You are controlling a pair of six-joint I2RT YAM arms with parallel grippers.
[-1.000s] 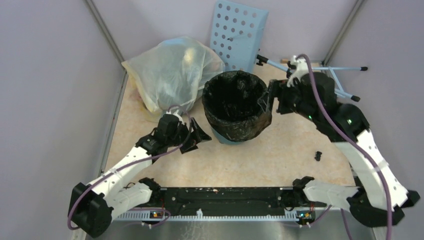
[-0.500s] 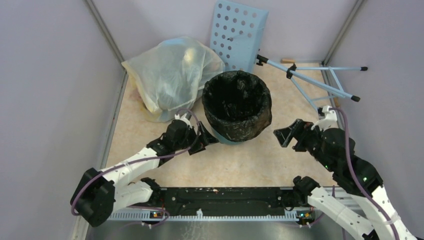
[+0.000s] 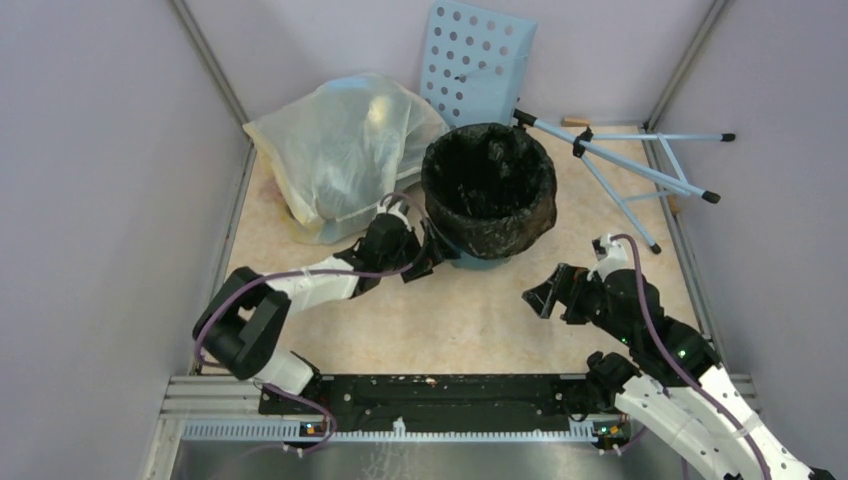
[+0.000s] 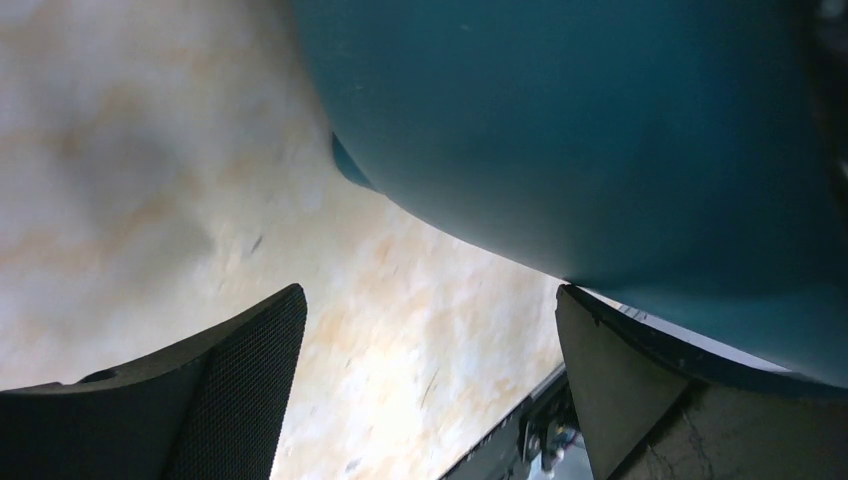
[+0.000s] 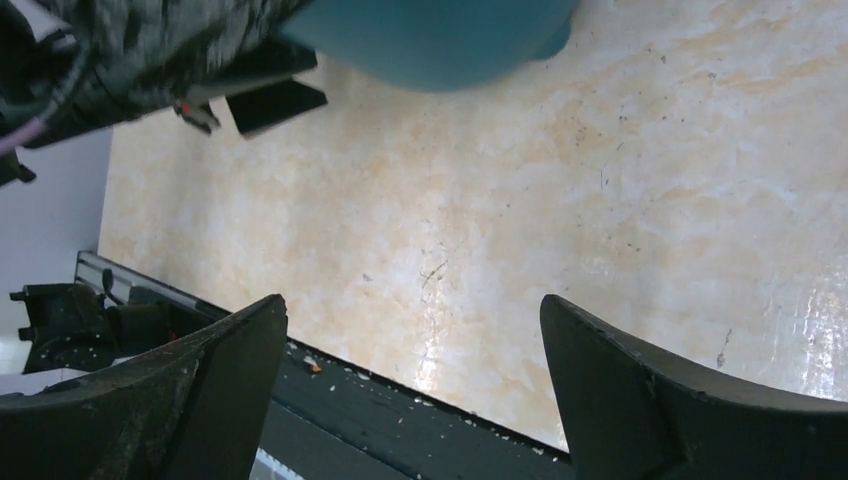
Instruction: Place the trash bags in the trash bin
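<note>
Bin: round teal plastic bucket, upright, 12 o'clock on the worktop.
Bag: glossy black crinkled plastic bag lining it, draped over the rim.
Left gripper: fingers apart at the bucket's 8 o'clock, perhaps touching.
Right gripper: fingers apart, 5 o'clock, clear.

Splayed right claw, bin beyond

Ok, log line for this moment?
trash bag lining trash bin | left jaws open, at bin base | right jaws open, clear of bin
</note>
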